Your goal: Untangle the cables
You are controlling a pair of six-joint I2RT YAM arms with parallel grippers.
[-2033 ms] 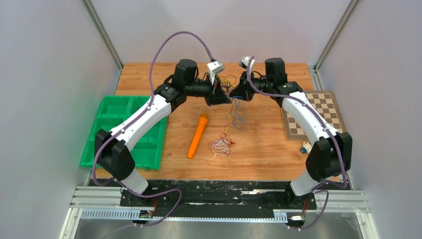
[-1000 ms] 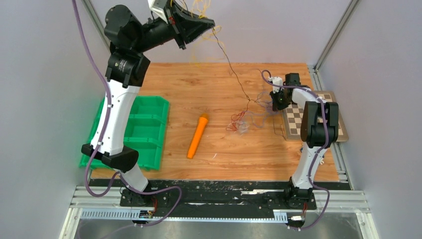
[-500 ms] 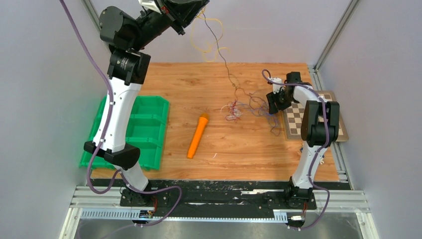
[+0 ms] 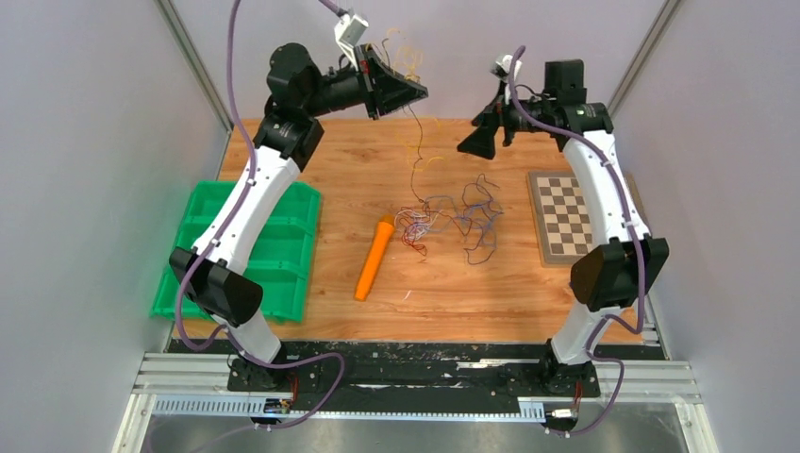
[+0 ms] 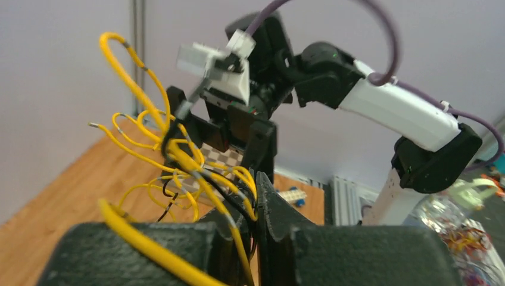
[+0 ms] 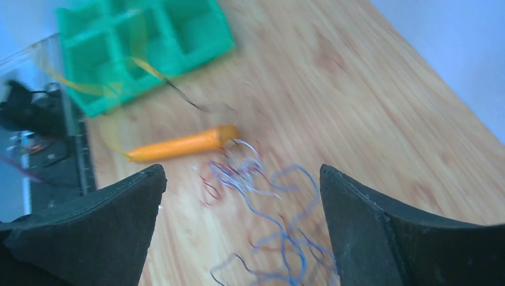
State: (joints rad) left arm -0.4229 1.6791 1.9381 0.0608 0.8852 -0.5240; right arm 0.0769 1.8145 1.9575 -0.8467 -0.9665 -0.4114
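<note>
Loose tangle of hair-thin cables (image 4: 451, 215) in blue-purple, orange-red and white, lying on the wooden counter (image 4: 311, 160) about midway between the left and right edges. A separate clump of yellow strands (image 4: 404, 58) held in the air above the far edge, joined to the lying tangle by 1 or 2 fine strands hanging down.

Probably almost weightless: limp, yet springy enough to curl back into loops. Likely to slip from between pads, and to snag or kink under a hard pull. Best taken at a free end or an outer loop of 1 colour at the rim of the tangle, not at the dense knot. Then drawn away slowly, with little weight in the rest to resist the pull.

Left gripper (image 4: 416, 92) raised over the far edge, pinched narrow on the yellow strands (image 5: 178, 156), shown close in the left wrist view with wires squeezed at the fingertips (image 5: 257, 199). Right gripper (image 4: 475, 143) raised nearer the far right corner, spread wide and holding nothing, looking down on the tangle (image 6: 262, 199) in the right wrist view (image 6: 241, 174).

Just left of the tangle, at or nearly at its red loops: a tapered orange object (image 4: 375, 257), lying aslant. Further out: a green tray (image 4: 247, 247) of compartments along the left edge and a chessboard (image 4: 566, 215) by the right edge, both apart from the wires.
</note>
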